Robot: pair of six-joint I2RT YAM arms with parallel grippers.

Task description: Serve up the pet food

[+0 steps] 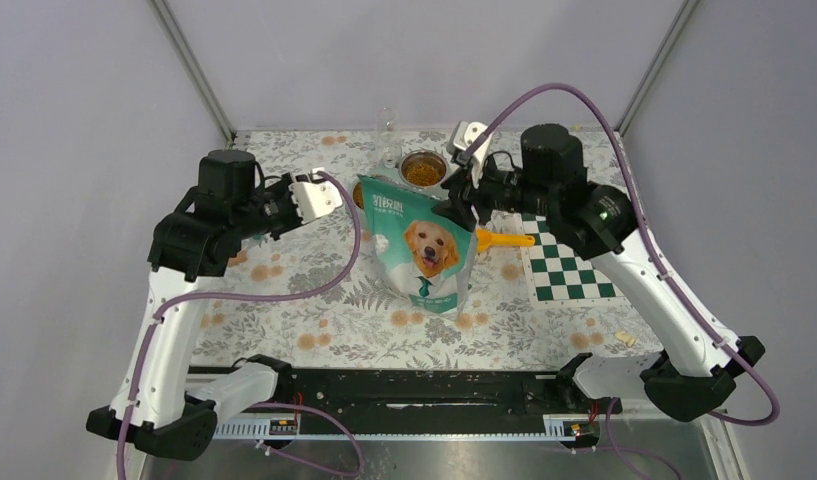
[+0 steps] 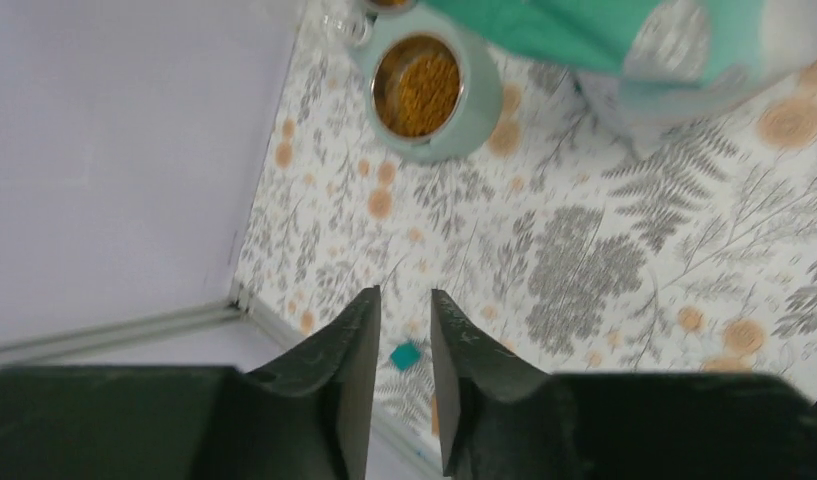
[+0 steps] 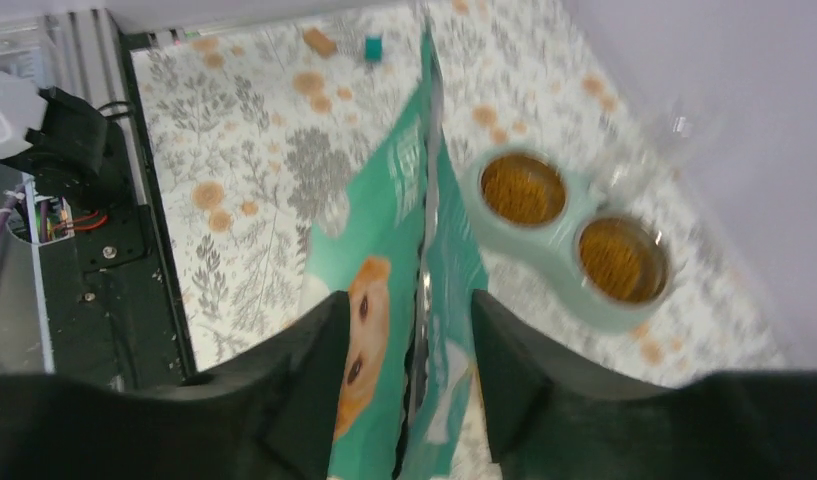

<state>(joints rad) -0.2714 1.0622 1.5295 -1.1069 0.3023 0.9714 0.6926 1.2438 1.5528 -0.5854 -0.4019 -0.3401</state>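
Observation:
The pet food is brown kibble filling a pale green double bowl [image 1: 424, 170] at the back of the table. It also shows in the left wrist view [image 2: 416, 85] and the right wrist view [image 3: 522, 188]. A teal-and-white bag with a dog picture [image 1: 424, 245] stands in front of the bowl. An orange scoop [image 1: 504, 238] pokes out from behind the bag's right side. My right gripper [image 3: 409, 310] is open and straddles the bag's top edge [image 3: 424, 200] without clamping it. My left gripper [image 2: 405, 300] is open a little and empty, above the table left of the bag.
A clear glass [image 1: 387, 135] stands behind the bowl. A green checkerboard mat [image 1: 569, 265] lies right of the bag. A small teal square [image 2: 405, 354] lies on the floral cloth near the left edge. Grey walls close in the back and sides.

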